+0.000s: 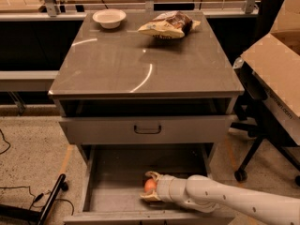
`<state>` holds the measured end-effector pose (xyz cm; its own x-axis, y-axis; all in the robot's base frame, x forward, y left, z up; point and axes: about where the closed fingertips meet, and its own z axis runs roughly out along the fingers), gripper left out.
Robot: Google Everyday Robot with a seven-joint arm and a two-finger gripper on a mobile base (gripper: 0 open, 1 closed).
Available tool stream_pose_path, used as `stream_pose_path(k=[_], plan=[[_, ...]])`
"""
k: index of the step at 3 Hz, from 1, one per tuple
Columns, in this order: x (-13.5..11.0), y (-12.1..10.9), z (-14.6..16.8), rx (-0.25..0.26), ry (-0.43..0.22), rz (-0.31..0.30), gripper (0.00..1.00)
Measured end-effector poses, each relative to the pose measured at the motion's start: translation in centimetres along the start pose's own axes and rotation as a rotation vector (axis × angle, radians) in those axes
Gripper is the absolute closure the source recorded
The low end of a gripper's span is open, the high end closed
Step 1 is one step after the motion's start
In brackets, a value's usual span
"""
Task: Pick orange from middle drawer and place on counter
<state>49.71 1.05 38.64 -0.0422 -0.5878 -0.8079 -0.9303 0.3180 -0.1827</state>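
The orange (150,185) lies on the floor of the open middle drawer (117,172), near its middle front. My gripper (149,187) reaches in from the right on a white arm (225,199). Its fingers stand one behind and one in front of the orange, closed on the fruit. The counter (140,60) is the glossy grey-brown top of the cabinet, above the drawers.
A white bowl (109,18) and a tan and brown snack bag (168,25) sit at the back of the counter. A closed drawer front with a dark handle (147,129) hangs above the open drawer. A cardboard box (276,64) and chair wheels stand to the right.
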Motion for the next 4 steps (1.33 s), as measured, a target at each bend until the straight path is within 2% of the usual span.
stream_pose_path(k=[4], plan=[[-0.05, -0.01, -0.05, 0.000, 0.000, 0.000, 1.00]])
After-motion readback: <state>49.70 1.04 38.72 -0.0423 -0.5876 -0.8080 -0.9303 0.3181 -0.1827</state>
